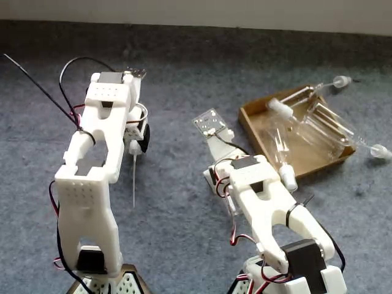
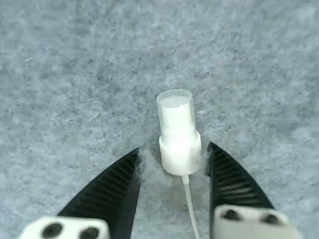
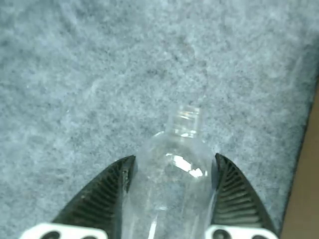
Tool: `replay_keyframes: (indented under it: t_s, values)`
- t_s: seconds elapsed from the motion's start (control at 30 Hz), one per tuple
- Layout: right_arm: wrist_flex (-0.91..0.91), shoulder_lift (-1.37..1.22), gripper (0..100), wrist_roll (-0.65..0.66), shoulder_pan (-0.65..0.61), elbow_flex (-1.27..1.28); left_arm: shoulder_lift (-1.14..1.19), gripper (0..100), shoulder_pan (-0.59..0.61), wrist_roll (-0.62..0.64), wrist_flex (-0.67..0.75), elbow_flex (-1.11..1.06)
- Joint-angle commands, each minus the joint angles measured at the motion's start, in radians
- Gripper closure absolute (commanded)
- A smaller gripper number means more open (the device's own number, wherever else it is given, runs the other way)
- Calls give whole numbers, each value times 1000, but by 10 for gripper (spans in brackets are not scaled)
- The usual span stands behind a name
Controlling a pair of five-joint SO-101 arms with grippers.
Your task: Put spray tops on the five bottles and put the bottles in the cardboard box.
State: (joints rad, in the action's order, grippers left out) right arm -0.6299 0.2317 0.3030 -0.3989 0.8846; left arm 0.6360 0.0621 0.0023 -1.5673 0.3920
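A white spray top (image 2: 178, 134) with a clear cap lies on the grey carpet, its thin dip tube (image 1: 133, 177) trailing behind it. My left gripper (image 2: 173, 152) is open around its collar; one finger (image 2: 227, 174) almost touches it and the other stands apart. In the high view the spray top (image 1: 133, 147) sits just under the left arm's head. My right gripper (image 3: 172, 167) is shut on a clear, topless bottle (image 3: 172, 199), whose open threaded neck (image 3: 185, 119) points away over the carpet. The right arm (image 1: 263, 190) stands beside the cardboard box (image 1: 257, 144).
The box holds several clear bottles with white spray tops, such as one top (image 1: 282, 109); three tops (image 1: 340, 81) (image 1: 380, 151) stick out past its rim. The box's edge (image 3: 308, 199) lies close beside the held bottle. Bare carpet (image 1: 177, 184) separates the arms.
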Motion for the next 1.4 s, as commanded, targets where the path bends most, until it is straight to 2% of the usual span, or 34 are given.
replay_keyframes:
  t_s: [0.0, 0.13, 0.33, 0.73, 0.83, 0.97, 1.13, 1.37]
  values:
    - [24, 10, 874, -6, -2, -4, -4, 892, -13, 38, 9, 48]
    - [24, 10, 874, -6, -2, -4, 54, 929, -15, 40, 23, 58]
    - [24, 10, 874, -6, -2, -4, 131, 931, -13, 40, 21, 111]
    - [22, 18, 870, -6, -2, -5, 130, 934, -15, 41, 20, 189]
    - [19, 18, 799, 6, -2, -13, 130, 934, -10, 41, 20, 188]
    - [13, 10, 717, 91, -7, -15, 130, 934, 8, 41, 9, 183]
    - [-114, 10, 716, 124, -8, -53, 134, 934, 47, 41, 6, 185]
    - [-125, 8, 716, 160, -7, -68, 136, 934, 42, 41, 6, 183]
